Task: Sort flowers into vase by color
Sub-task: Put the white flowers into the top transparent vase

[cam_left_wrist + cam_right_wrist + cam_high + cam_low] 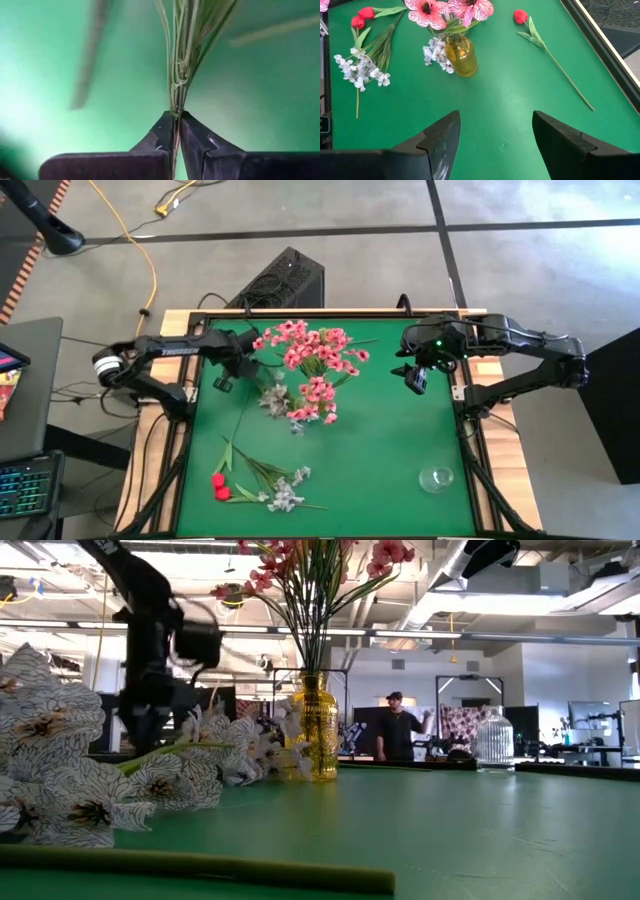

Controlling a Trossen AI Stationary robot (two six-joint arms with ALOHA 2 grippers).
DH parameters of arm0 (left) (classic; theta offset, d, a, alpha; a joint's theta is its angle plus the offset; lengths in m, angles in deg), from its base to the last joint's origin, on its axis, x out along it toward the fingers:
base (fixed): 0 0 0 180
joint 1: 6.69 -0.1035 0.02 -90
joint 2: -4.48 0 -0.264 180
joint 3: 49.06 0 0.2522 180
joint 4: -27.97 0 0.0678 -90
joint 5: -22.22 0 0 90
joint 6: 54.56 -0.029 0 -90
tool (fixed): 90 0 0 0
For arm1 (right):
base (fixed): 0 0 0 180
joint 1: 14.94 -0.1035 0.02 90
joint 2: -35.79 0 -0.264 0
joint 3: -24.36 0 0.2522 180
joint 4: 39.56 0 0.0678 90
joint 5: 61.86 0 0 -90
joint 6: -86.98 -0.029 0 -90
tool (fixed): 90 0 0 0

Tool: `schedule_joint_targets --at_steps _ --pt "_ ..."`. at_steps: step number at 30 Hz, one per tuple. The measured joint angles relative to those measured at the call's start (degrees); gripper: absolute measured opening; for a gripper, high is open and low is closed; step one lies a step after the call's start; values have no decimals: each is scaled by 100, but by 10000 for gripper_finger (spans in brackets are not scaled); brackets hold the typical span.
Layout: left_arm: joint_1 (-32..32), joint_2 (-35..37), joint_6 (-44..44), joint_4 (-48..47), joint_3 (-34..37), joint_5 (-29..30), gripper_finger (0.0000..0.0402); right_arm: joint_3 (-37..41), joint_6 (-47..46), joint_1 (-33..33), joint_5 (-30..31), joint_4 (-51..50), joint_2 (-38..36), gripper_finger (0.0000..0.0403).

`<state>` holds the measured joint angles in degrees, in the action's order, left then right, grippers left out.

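Left gripper [176,131] pinches a white spray's stem [176,95], blossoms [273,395] ahead of it beside the yellow vase [460,57]. Next: lift clear. Right gripper [495,145] waits open.

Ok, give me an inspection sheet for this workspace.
Surface: green mat, flat.
Job's things: pink flowers in amber vase; white spray and red buds lying on mat; clear vase empty.
Clutter: nothing seen.
Grippers: left gripper, jaws shut on thin green stems; right gripper, jaws open, empty, above mat.
Cables: yellow cable on floor behind table.
Surroundings: black box behind table; keyboard on side desk; person far off.
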<state>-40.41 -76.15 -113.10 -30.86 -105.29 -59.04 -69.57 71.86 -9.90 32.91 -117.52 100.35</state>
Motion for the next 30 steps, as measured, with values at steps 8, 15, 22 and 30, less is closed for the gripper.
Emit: schedule_joint_targets --at_steps 8,15,22,30 --pt "1 718 -679 -477 -823 1028 2 -1 23 0 1 0 0 276" --pt "-83 1170 -1295 -533 -1502 2697 1 0 59 0 1 61 0 276" --pt "-756 1188 -873 101 -2176 3724 0 0 81 0 490 204 0 276" --pt "-1763 1190 2278 983 -3458 2027 0 -2 64 0 1362 358 -44 276"
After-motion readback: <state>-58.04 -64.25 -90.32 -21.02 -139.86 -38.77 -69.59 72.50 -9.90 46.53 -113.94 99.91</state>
